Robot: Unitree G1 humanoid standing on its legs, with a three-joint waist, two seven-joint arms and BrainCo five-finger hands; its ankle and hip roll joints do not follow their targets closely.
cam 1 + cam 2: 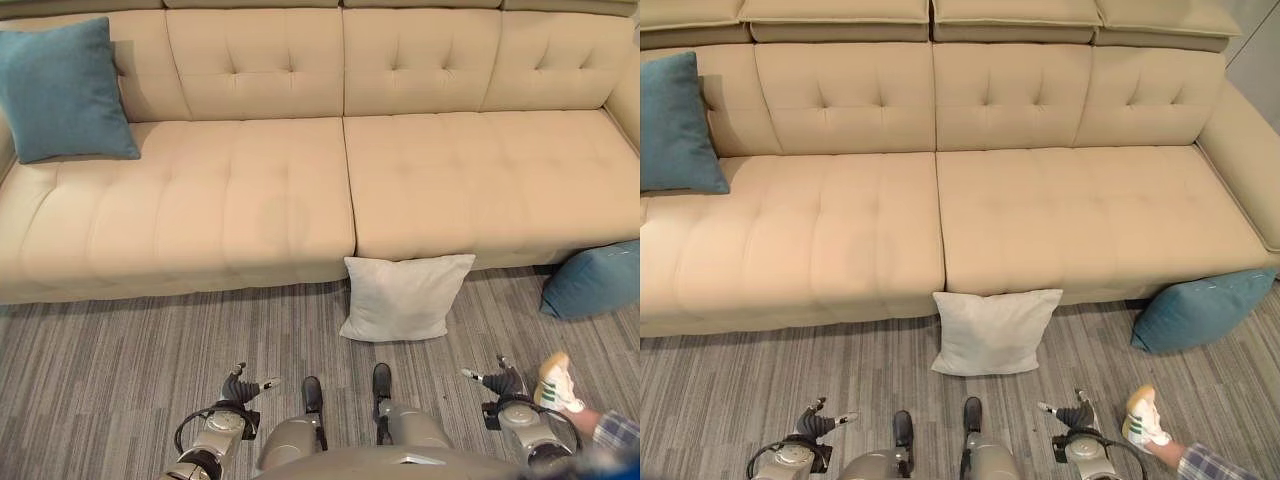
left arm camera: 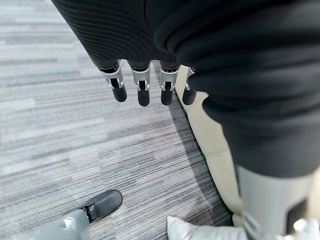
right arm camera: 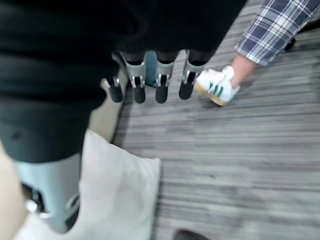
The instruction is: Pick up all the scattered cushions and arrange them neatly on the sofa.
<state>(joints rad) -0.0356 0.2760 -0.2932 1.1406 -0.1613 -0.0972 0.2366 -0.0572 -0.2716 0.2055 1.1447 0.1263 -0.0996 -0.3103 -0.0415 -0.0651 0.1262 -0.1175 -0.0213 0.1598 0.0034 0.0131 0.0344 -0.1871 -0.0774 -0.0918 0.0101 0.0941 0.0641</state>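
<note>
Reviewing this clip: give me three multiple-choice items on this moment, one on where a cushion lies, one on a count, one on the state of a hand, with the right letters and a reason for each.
1. Where is the pale grey square cushion?
A. On the sofa seat
B. On the floor, leaning against the sofa's front
C. In the robot's hand

2. How many teal fabric cushions show?
A. One
B. Two
C. Three

3. What state is the robot's left hand in?
A. Open, holding nothing
B. Shut on a cushion
C. Pressed flat on the sofa

Answers:
1 B: the pale grey square cushion stands on the striped grey carpet against the beige tufted sofa.
2 B: one teal fabric cushion rests at the sofa's left end, another lies on the floor at the right.
3 A: the left hand hangs with straight fingers above the carpet.
</note>
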